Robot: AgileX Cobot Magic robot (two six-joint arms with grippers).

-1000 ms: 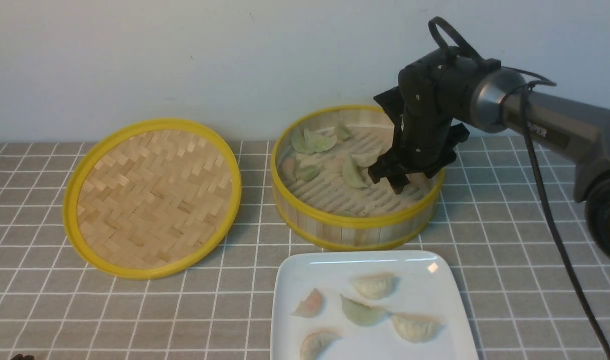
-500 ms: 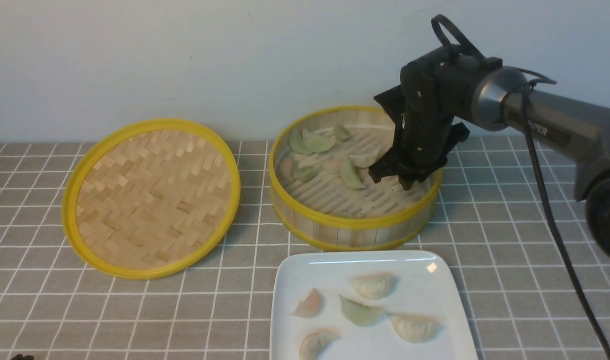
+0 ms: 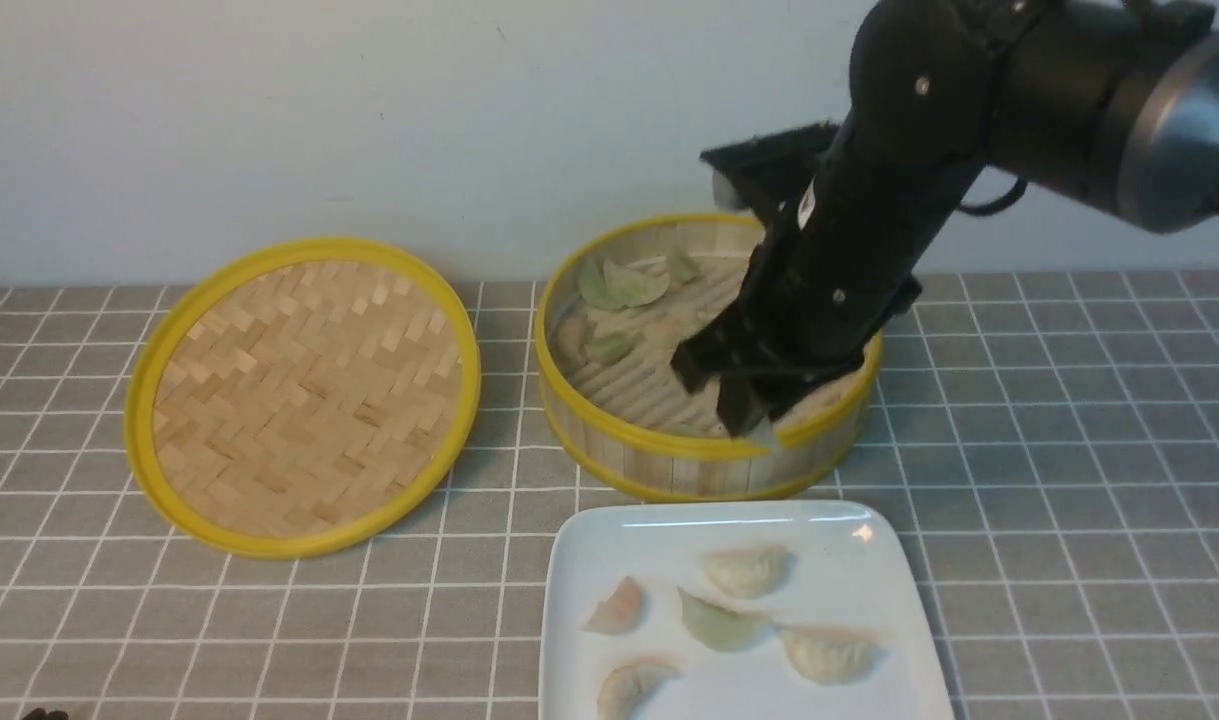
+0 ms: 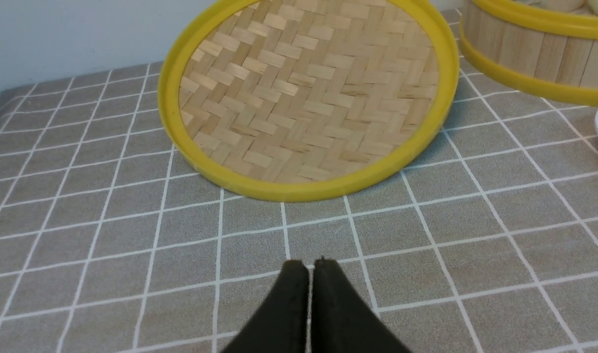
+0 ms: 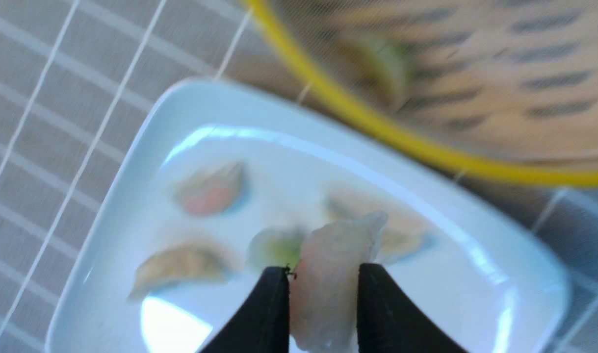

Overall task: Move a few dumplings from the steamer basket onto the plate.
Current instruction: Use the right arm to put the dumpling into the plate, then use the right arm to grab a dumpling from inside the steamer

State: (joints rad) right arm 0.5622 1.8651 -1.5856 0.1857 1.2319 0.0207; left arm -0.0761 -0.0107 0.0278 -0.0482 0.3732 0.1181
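Observation:
My right gripper (image 3: 745,418) hangs over the near rim of the steamer basket (image 3: 669,465), shut on a pale pinkish dumpling (image 5: 338,255). In the right wrist view the gripper (image 5: 323,272) holds it above the white plate (image 5: 146,127). Several dumplings (image 3: 744,572) lie on the plate (image 3: 619,540), which sits in front of the basket. More green and pale dumplings (image 3: 624,285) stay at the basket's far left; the arm hides the basket's right half. My left gripper (image 4: 309,264) is shut and empty, low over the tablecloth.
The woven bamboo lid (image 3: 304,395) with a yellow rim lies flat to the left of the basket, just beyond my left gripper, where the lid (image 4: 308,93) takes up the upper middle of the left wrist view. A grey checked cloth covers the table. A pale wall stands close behind.
My right gripper closed on a dumpling inside the basket, then rose and came toward the basket's near rim and the plate. The left arm has not moved.

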